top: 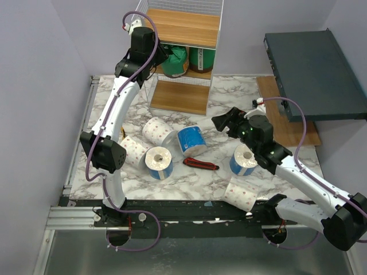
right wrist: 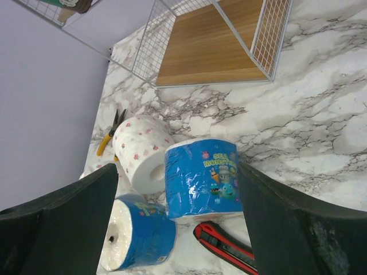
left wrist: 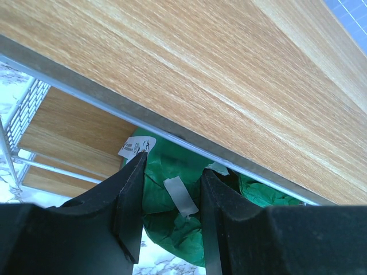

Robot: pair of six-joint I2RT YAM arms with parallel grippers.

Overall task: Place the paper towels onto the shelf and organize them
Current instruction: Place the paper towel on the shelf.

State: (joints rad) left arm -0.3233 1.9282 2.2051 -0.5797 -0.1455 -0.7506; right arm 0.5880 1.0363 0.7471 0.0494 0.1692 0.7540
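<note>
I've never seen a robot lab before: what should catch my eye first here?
The left pincer reaches into the white wire shelf, closed around a green-wrapped roll under a wooden tier. On the marble table, loose rolls lie scattered, and the open right pincer hovers above a blue-wrapped roll.

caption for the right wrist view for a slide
Open right gripper framing a blue-wrapped roll on the marble table, dotted white roll and utility knife beside it, shelf beyond.
</note>
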